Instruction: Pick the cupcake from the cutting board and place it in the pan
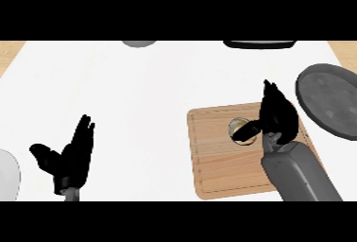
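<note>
A cupcake (239, 126) with a pale top sits on the wooden cutting board (219, 160) at the right of the white counter. My right hand (277, 111) stands over the board just right of the cupcake, fingers straight and pointing away. Its thumb (249, 133) lies across the cupcake's near side and hides part of it. The dark grey pan (329, 98) lies to the right of the board, close to the hand. My left hand (70, 156) rests open at the lower left with its fingers up.
A grey rounded object (140, 43) shows at the counter's far edge, and a dark-rimmed object (259, 44) lies further right along that edge. A pale grey object (7, 175) is cut off at the left edge. Wooden surface shows at both far corners.
</note>
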